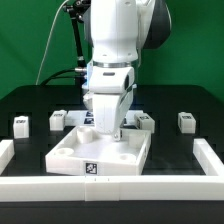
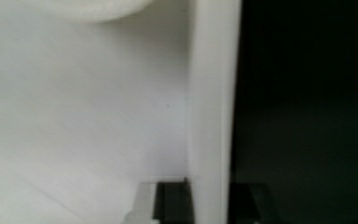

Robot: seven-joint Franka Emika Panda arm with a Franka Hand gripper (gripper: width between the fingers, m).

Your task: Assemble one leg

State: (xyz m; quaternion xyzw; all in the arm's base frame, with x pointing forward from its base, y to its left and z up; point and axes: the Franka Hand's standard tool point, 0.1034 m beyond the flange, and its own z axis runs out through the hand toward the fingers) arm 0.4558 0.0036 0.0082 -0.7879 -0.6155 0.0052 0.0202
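The large white square tray-like piece (image 1: 100,152) with corner sockets lies in the middle of the black table, a marker tag on its front face. My gripper (image 1: 108,130) is down at its far edge. In the wrist view my gripper (image 2: 211,205) straddles this piece's upright rim wall (image 2: 211,100), one dark finger (image 2: 172,203) on each side and touching it. The piece's flat white face (image 2: 78,110) fills one side of that view. Small white legs stand behind: two at the exterior view's left (image 1: 20,124) (image 1: 58,120) and two at its right (image 1: 146,120) (image 1: 185,121). None is held.
A low white frame borders the table at the front (image 1: 110,186), the exterior view's left (image 1: 5,150) and right (image 1: 208,155). A green backdrop and cables are behind the arm.
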